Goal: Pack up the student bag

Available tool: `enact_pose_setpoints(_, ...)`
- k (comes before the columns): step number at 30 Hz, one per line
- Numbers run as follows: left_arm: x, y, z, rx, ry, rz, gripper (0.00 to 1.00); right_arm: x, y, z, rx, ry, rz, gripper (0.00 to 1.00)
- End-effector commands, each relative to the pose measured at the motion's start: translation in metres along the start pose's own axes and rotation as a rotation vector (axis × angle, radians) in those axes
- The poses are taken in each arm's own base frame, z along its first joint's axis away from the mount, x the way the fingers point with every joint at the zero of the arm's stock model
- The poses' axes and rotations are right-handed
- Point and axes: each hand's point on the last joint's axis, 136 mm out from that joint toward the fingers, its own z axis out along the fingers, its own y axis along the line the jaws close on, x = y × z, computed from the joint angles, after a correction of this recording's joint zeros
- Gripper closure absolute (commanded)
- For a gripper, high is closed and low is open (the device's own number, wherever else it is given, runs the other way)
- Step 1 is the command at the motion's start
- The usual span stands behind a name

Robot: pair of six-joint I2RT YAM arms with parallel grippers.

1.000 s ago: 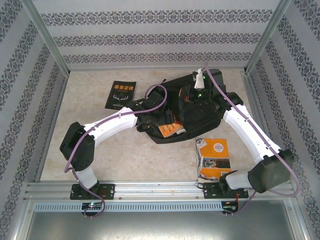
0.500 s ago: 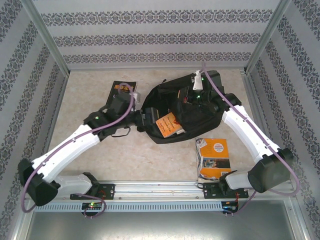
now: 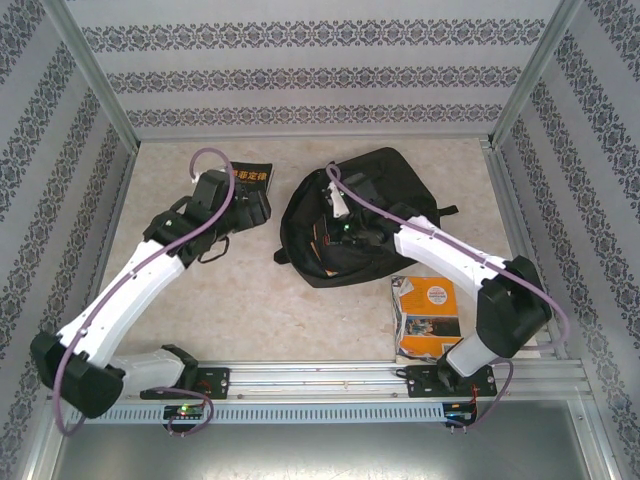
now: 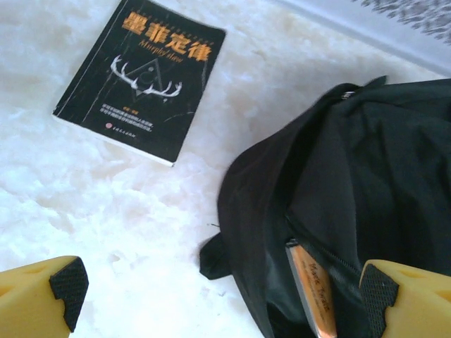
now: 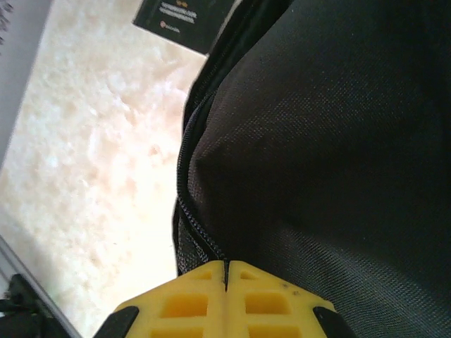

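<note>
Left wrist view: orange book spine (image 4: 315,294) inside student bag (image 4: 384,176) opening.

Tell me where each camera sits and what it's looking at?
Top external: high behind, looking down on the student bag; left arm, right arm show.
Left wrist: above the table, facing the black book and bag; open left pincer shows.
Right wrist: close against bag fabric; shut right pincer shows.
Shared: all see bag and black book.
</note>
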Motion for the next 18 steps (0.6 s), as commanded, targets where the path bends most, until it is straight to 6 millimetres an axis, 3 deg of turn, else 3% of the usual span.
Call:
enact_pose_setpoints(1, -0.007, 0.011, 0.025, -0.015, 0.049, -0.032, 0.0, 0.01, -0.014, 0.007, 0.086, 0.021, -0.052, 1.0)
enact_pose_setpoints(5, -0.024, 0.027, 0.055, -0.018, 0.059, -0.11, 0.0, 0.031, -0.014, 0.01, 0.126, 0.09, -0.124, 1.0)
enact_pose_setpoints(8, -0.042, 0.04, 0.08, -0.041, 0.072, -0.133, 0.0, 0.038, -0.02, -0.001, 0.168, 0.108, -0.164, 1.0)
enact_pose_setpoints(12, -0.057, 0.052, 0.129, -0.101, 0.139, -0.059, 0.0, 0.041, -0.018, -0.013, 0.164, 0.117, -0.2, 1.0)
enact_pose_setpoints(16, -0.065, 0.051, 0.181, -0.097, 0.21, 0.042, 0.02, 0.037, -0.005, -0.017, 0.11, 0.1, -0.203, 0.71)
enact_pose_setpoints(18, -0.058, 0.052, 0.213, -0.112, 0.306, 0.062, 0.05, 0.033, 0.0, -0.02, 0.096, 0.084, -0.208, 0.6)
